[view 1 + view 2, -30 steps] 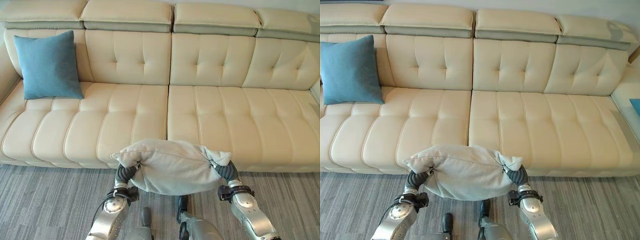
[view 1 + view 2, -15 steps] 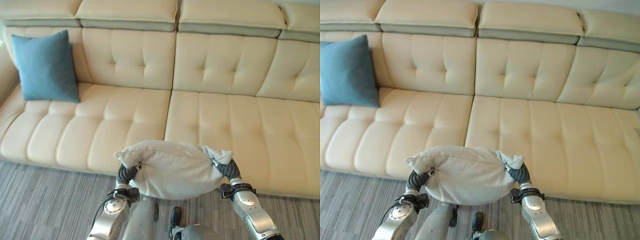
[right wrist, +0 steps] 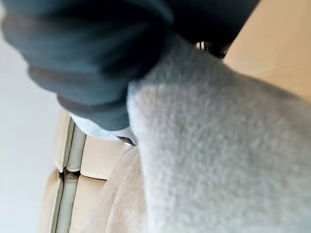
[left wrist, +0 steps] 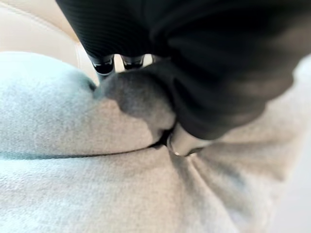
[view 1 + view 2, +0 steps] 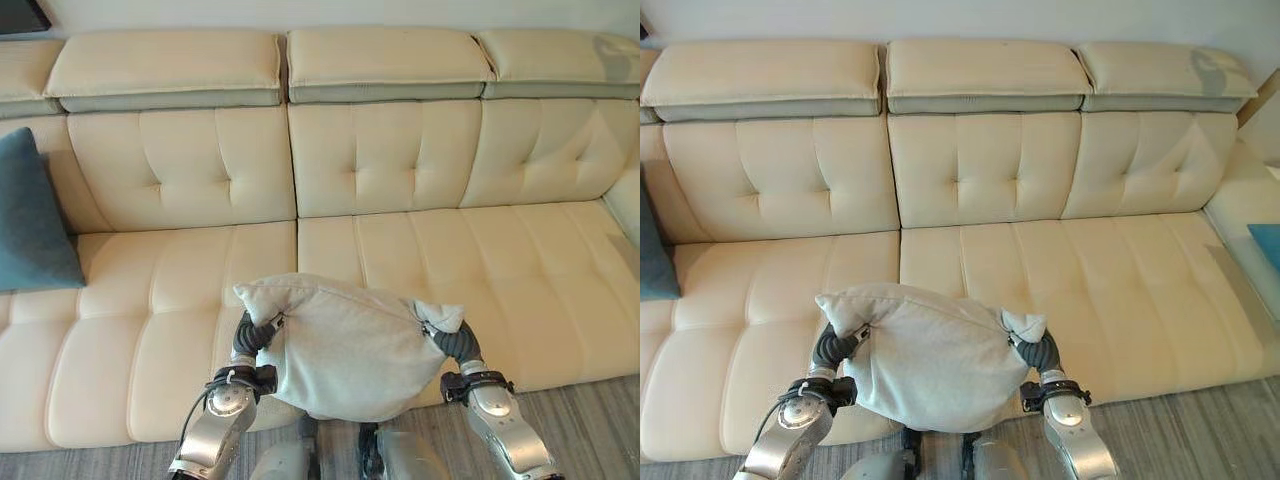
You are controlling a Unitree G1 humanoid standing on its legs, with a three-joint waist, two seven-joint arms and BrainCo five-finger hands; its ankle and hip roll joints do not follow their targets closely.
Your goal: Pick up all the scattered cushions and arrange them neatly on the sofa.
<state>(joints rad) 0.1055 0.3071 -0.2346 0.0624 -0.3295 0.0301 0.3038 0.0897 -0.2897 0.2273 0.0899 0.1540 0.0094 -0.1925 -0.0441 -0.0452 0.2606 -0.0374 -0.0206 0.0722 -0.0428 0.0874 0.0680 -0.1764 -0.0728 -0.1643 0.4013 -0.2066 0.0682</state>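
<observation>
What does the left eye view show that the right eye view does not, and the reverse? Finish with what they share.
Left eye view: a dark object in the top corner above the sofa's left end, and more of the teal fabric cushion.
Right eye view: a flat blue item on the sofa's right side section.
Shared: the cream tufted leather sofa and the pale grey fabric cushion, gripped at its upper corners by the left hand and right hand, over the seat's front edge.
</observation>
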